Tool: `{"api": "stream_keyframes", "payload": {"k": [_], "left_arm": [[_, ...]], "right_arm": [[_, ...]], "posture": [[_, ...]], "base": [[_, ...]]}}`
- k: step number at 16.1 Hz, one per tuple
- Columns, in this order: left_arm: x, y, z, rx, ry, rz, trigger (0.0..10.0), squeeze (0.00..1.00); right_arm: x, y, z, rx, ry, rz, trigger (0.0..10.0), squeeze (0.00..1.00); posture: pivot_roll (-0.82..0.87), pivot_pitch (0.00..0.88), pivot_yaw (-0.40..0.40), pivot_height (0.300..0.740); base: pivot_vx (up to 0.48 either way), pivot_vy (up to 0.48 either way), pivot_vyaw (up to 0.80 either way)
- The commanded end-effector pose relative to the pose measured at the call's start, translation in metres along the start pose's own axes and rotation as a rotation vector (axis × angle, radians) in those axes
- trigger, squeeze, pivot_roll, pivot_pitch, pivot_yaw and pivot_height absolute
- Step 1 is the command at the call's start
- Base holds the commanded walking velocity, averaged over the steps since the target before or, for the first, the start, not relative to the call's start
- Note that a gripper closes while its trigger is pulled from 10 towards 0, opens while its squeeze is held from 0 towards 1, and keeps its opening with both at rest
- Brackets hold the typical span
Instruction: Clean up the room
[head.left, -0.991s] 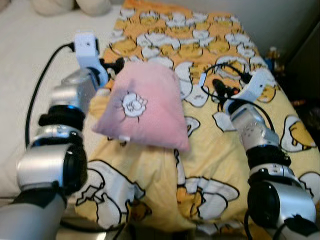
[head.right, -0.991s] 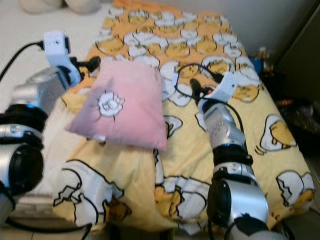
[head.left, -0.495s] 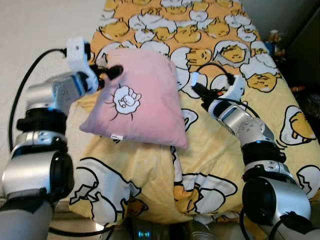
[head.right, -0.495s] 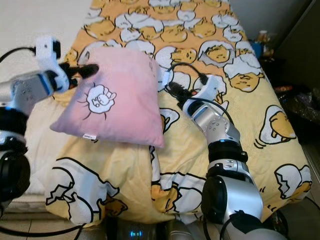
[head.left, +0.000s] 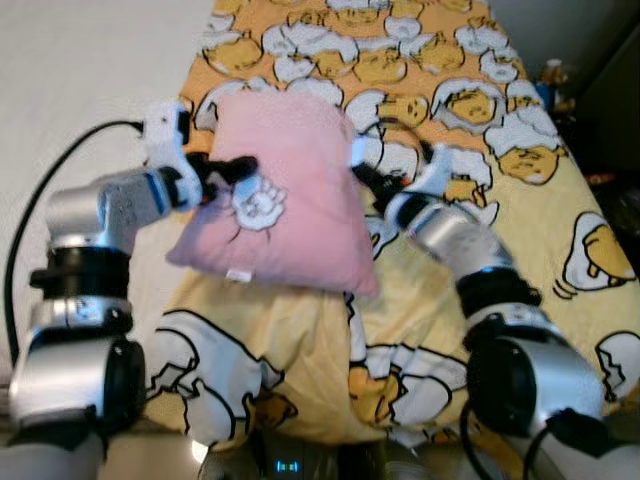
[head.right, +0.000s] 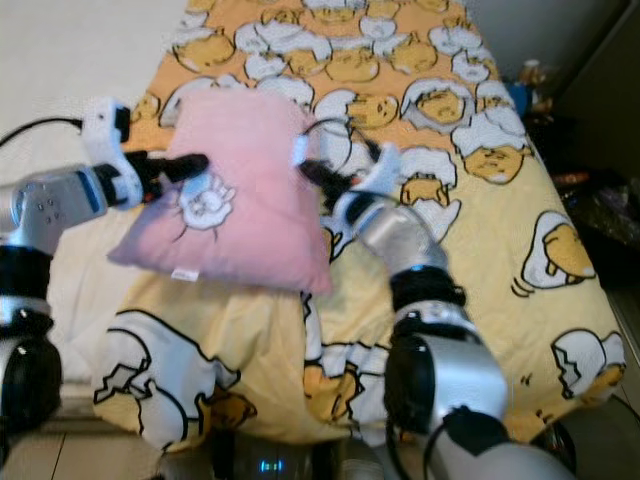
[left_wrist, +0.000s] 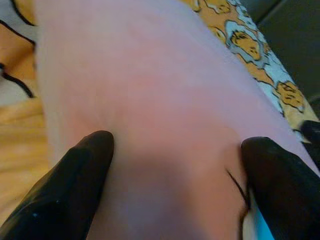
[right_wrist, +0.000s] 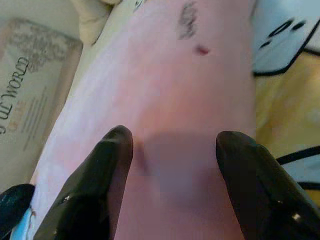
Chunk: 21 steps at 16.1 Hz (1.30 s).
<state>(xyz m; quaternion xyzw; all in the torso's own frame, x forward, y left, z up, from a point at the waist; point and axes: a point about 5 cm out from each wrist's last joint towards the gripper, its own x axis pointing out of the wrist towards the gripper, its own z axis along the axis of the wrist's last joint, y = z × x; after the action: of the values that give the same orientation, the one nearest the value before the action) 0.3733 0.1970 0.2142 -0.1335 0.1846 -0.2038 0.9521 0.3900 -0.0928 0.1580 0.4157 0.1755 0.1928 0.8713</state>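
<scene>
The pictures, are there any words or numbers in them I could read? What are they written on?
"WORLD", in dark capitals on the tan book cover beside the pink pillow, right wrist view; the letters before it are cut off.
Smaller lines under that word: too blurred to read.
White tag at the pillow's front edge: too small to read.
White drawing on the pillow: a picture, no words.

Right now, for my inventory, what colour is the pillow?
Pink pillow, white cartoon patch; clearest in left eye view.
</scene>
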Motion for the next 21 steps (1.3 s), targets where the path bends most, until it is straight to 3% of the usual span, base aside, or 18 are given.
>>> {"api": "stream_keyframes", "payload": {"k": [1, 3, 5, 9, 10, 11, 12, 13, 17, 21], "left_arm": [[0.004, -0.006, -0.019, -0.038, 0.055, -0.02, 10.0, 0.0], [0.012, -0.014, -0.04, -0.08, 0.101, -0.044, 10.0, 0.0], [0.025, -0.027, -0.064, -0.139, 0.133, -0.052, 10.0, 0.0], [0.038, -0.043, -0.107, -0.198, 0.221, -0.051, 10.0, 0.0], [0.04, -0.042, -0.114, -0.186, 0.238, -0.033, 10.0, 0.0], [0.041, -0.04, -0.117, -0.176, 0.243, -0.009, 10.0, 0.0], [0.042, -0.03, -0.124, -0.151, 0.247, 0.066, 10.0, 0.0], [0.042, -0.023, -0.126, -0.162, 0.223, 0.104, 0.0, 0.0], [0.042, -0.013, -0.124, -0.143, 0.156, 0.179, 0.0, 0.0], [0.05, -0.019, -0.125, -0.111, 0.094, 0.164, 0.0, 0.0]], "right_arm": [[0.001, -0.004, -0.004, -0.001, 0.01, -0.005, 10.0, 0.0], [0.002, -0.012, -0.022, 0.011, 0.047, -0.035, 10.0, 0.0], [0.003, -0.019, -0.038, -0.032, 0.052, -0.068, 10.0, 0.0], [0.005, -0.021, -0.047, -0.083, 0.054, -0.089, 10.0, 0.0], [0.005, -0.022, -0.048, -0.089, 0.056, -0.094, 7.7, 0.0], [0.005, -0.023, -0.049, -0.087, 0.054, -0.096, 0.0, 0.0], [0.004, -0.026, -0.051, -0.085, 0.048, -0.098, 0.0, 0.0], [0.002, -0.029, -0.052, -0.075, 0.039, -0.102, 0.0, 0.0], [-0.004, -0.041, -0.055, -0.082, 0.035, -0.108, 0.0, 0.0], [-0.008, -0.046, -0.055, -0.126, 0.044, -0.103, 0.0, 0.0]], "posture": [[0.01, 0.192, -0.086, 0.74], [0.01, 0.185, -0.086, 0.74], [0.02, 0.178, -0.09, 0.74], [0.02, 0.174, -0.095, 0.74], [0.03, 0.172, -0.094, 0.74], [0.02, 0.171, -0.093, 0.74], [0.03, 0.171, -0.093, 0.74], [0.03, 0.169, -0.092, 0.74], [0.04, 0.158, -0.086, 0.74], [0.03, 0.139, -0.084, 0.74]], "base": [[0.0, 0.0, 0.0], [0.0, 0.0, 0.0], [0.0, 0.0, 0.0], [0.0, 0.0, 0.0], [0.0, 0.0, 0.0], [0.0, 0.0, 0.0], [0.0, 0.0, 0.0], [0.0, 0.0, 0.0], [0.0, 0.0, 0.0], [0.0, 0.0, 0.0]]}}
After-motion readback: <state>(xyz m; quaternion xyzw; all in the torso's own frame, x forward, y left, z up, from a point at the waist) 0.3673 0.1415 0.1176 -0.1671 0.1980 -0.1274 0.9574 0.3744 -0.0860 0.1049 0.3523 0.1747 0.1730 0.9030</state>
